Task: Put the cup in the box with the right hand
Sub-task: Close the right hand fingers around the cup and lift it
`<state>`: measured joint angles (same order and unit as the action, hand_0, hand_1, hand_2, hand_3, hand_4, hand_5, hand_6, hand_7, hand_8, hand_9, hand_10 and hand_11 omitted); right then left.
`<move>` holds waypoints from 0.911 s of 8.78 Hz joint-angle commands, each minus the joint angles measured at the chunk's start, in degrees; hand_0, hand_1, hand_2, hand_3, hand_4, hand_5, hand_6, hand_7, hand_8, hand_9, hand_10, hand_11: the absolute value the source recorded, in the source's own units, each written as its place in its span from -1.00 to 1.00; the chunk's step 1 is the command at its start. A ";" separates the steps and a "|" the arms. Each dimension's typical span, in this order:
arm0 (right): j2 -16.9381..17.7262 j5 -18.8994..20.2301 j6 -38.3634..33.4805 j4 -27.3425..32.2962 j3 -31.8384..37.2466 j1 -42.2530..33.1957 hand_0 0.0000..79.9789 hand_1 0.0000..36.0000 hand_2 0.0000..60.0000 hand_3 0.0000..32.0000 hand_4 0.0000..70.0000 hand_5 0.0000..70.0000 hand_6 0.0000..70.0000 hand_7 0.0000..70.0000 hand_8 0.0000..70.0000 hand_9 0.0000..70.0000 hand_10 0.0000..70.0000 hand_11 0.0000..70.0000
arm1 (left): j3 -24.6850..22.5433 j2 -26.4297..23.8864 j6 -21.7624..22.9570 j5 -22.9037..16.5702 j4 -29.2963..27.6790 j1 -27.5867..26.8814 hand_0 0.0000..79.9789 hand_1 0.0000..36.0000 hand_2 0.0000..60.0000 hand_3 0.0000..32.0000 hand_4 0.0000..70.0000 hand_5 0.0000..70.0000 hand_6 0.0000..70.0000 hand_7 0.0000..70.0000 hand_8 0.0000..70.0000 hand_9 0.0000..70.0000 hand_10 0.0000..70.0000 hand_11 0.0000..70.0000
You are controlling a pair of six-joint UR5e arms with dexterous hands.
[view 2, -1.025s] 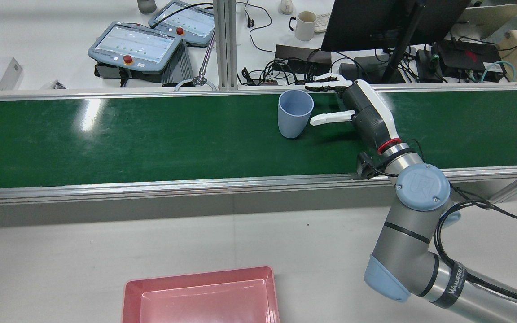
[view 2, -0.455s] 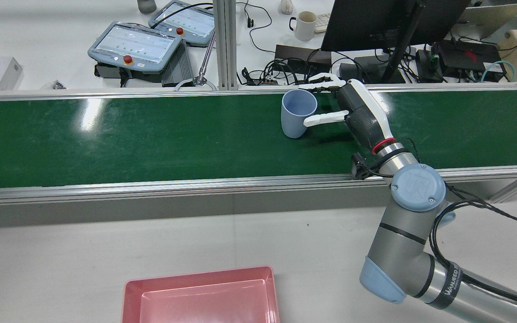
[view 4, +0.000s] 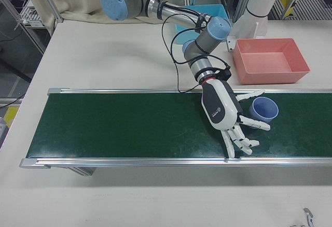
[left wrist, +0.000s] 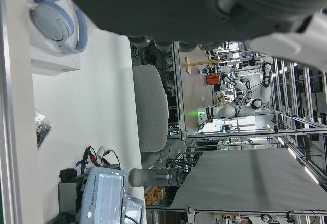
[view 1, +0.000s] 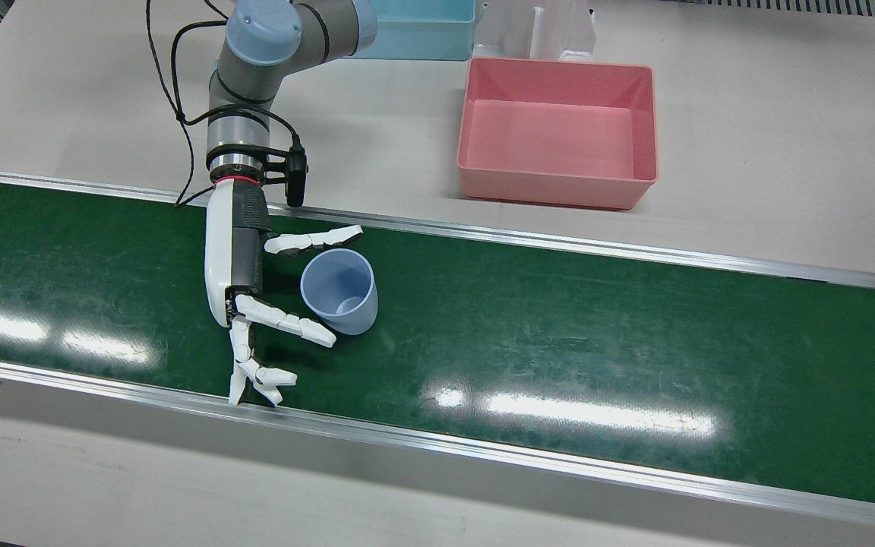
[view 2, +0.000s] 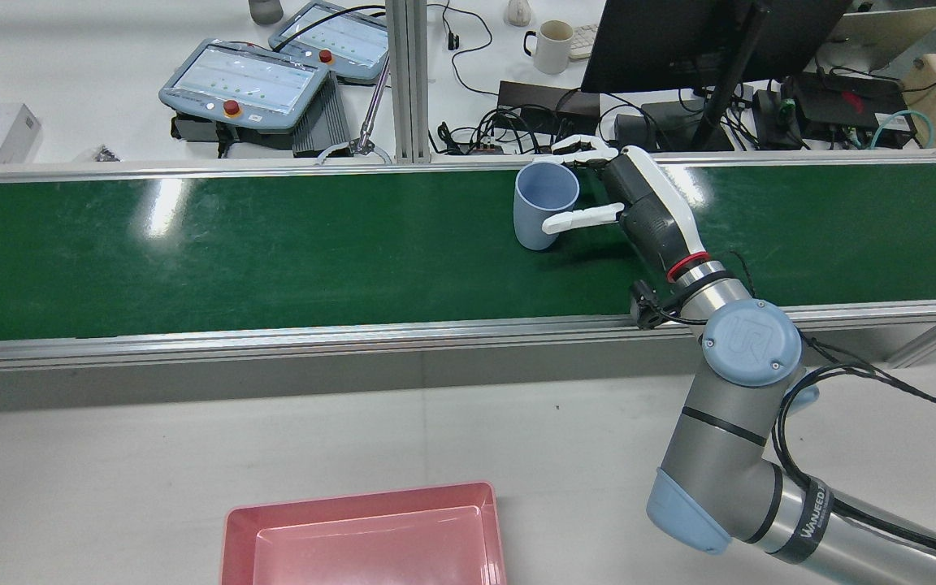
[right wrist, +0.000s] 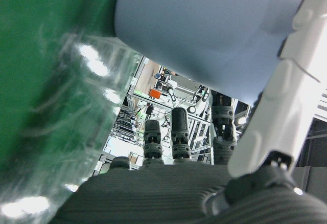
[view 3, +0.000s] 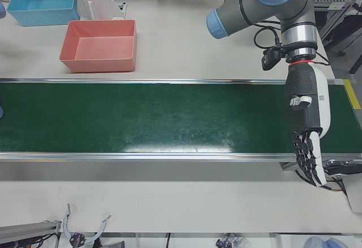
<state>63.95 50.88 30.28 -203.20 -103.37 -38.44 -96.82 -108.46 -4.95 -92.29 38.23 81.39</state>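
Green belting runs the full width of the table (view 1: pixel 103 137), framed by metal rails, with pale tabletop on the robot's side. On the belt (view 1: pixel 559 319) stands a light blue cup (view 1: pixel 339 292), upright and mouth up, roughly at the belt's middle in the front view. The right robot hand (view 1: pixel 255 296) lies low over the belt at the cup's 9 o'clock in that view, open, its fingers spread. The thumb (view 1: pixel 314 240) reaches along the cup's 12 o'clock side and one finger (view 1: pixel 289 322) along its 6 o'clock side, so the cup sits between them; the rear view shows the thumb (view 2: pixel 578 218) across the cup's wall, though whether it actually touches cannot be told. The other fingers point toward the belt's far rail. Nothing is gripped.

A pink box (view 1: pixel 557 129) sits on the table at about 2 o'clock from the cup, well apart from it, beyond the near rail. A blue bin (view 1: pixel 422 26) stands behind the box.

The left robot hand (view 3: pixel 307 135) hangs over the other end of the belt, fingers extended downward and holding nothing.
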 commanded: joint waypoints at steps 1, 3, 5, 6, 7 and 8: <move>-0.05 0.00 0.48 0.00 0.10 0.04 0.27 -0.34 -1.00 -0.54 0.08 -0.91 -0.81 0.22 -0.70 -0.43 -1.00 -1.00 | 0.05 0.00 0.03 0.00 0.00 0.00 -1.00 -1.00 -1.00 -1.00 -1.00 -1.00 -1.00 -1.00 -1.00 -1.00 -1.00 -1.00; -0.05 0.00 0.84 0.00 0.19 0.04 0.27 -0.34 -1.00 -0.55 0.09 -0.92 -0.80 0.22 -0.70 -0.43 -1.00 -1.00 | 0.05 0.00 0.03 0.00 0.00 0.00 -1.00 -1.00 -1.00 -1.00 -1.00 -1.00 -1.00 -1.00 -1.00 -1.00 -1.00 -1.00; -0.05 0.00 0.92 0.00 0.19 0.04 0.27 -0.33 -1.00 -0.52 0.08 -0.91 -0.80 0.22 -0.69 -0.43 -1.00 -1.00 | -0.03 0.00 0.03 0.00 0.00 0.00 -1.00 -1.00 -1.00 -1.00 -1.00 -1.00 -1.00 -1.00 -1.00 -1.00 -1.00 -1.00; -0.05 0.00 0.92 0.00 0.19 0.04 0.28 -0.31 -1.00 -0.52 0.08 -0.91 -0.80 0.23 -0.69 -0.42 -1.00 -1.00 | -0.03 0.00 0.03 0.00 0.00 0.00 -1.00 -1.00 -1.00 -1.00 -1.00 -1.00 -1.00 -1.00 -1.00 -1.00 -1.00 -1.00; -0.05 0.00 0.92 0.00 0.10 0.04 0.29 -0.27 -1.00 -0.54 0.09 -0.91 -0.79 0.26 -0.68 -0.40 -1.00 -1.00 | 0.05 0.00 0.03 0.00 0.00 0.00 -1.00 -1.00 -1.00 -1.00 -1.00 -1.00 -1.00 -1.00 -1.00 -1.00 -1.00 -1.00; 0.04 -0.08 0.92 0.00 -0.16 -0.05 0.31 -0.17 -1.00 -0.68 0.12 -0.89 -0.77 0.34 -0.65 -0.35 -1.00 -0.99 | -0.03 0.00 0.03 0.00 0.00 0.00 -1.00 -1.00 -1.00 -1.00 -1.00 -1.00 -1.00 -1.00 -1.00 -1.00 -1.00 -1.00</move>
<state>63.90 50.89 31.19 -203.20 -103.20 -38.41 -96.83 -108.46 -4.92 -92.29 38.23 81.39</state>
